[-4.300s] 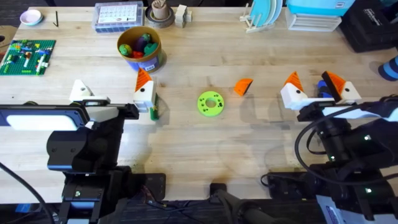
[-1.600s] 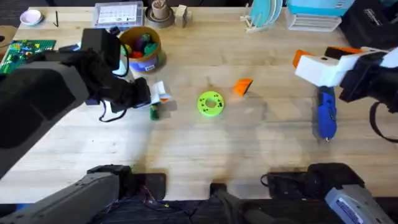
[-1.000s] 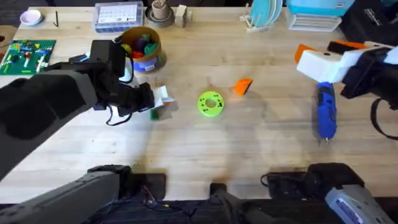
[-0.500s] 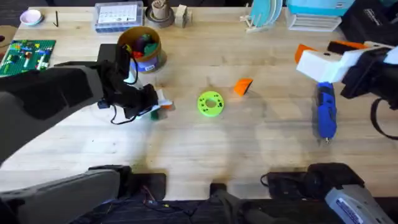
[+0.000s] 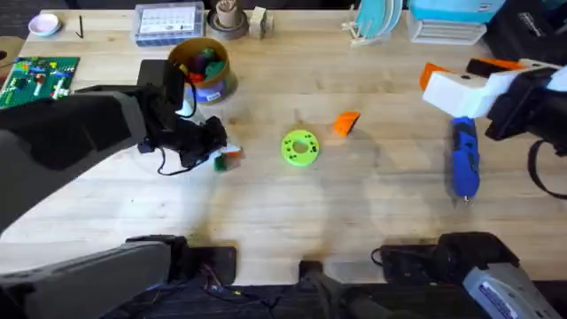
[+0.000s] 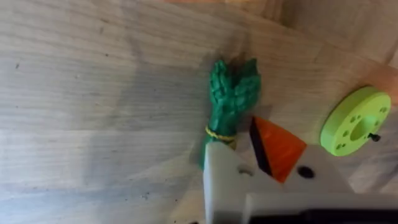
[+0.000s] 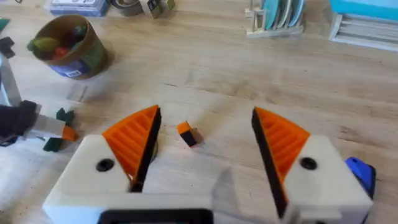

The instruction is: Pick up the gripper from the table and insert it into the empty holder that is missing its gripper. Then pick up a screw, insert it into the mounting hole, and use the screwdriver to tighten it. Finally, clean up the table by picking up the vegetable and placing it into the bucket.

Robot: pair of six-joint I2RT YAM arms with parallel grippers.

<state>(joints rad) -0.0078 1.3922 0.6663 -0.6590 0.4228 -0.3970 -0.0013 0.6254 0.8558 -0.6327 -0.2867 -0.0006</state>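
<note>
Here the vegetable (image 6: 228,106) lies flat — leafy tip away from the left gripper (image 6: 249,163).

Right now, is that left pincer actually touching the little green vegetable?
Cannot tell. In the left wrist view the pincer overlaps the vegetable, hiding its stem end, so neither contact nor a gap shows plainly.

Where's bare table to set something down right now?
Free: the wide strip of table in front of the green disc, running right to the screwdriver; also the patch between the loose gripper and the screwdriver. Crowded: around the bucket, where the left gripper works at the vegetable.
</note>
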